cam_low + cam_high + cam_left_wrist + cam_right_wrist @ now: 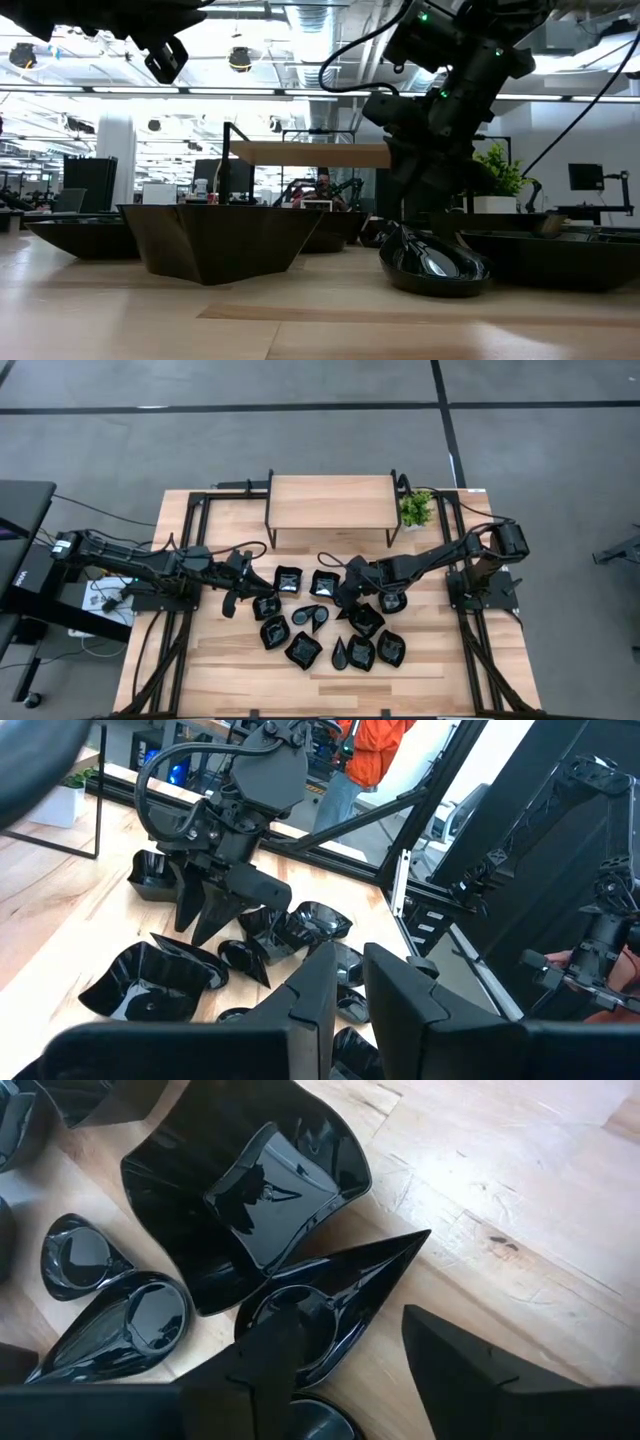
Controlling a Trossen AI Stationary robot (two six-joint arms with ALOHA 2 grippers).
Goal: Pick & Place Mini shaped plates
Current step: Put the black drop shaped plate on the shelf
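Plates (330, 625), glossy black and of mixed shapes, cluster at tabletop (230, 680) centre, just below the wooden riser (330, 503). Right tool (345, 597) hangs low over the cluster's 1 o'clock edge, fingers partly open and empty, a pointed leaf plate (330, 1305) beneath them. Left tool (232, 600) hovers at the cluster's 9 o'clock side, fingers nearly together, nothing between. Potted plant (416, 508) sits at the riser's 3 o'clock.
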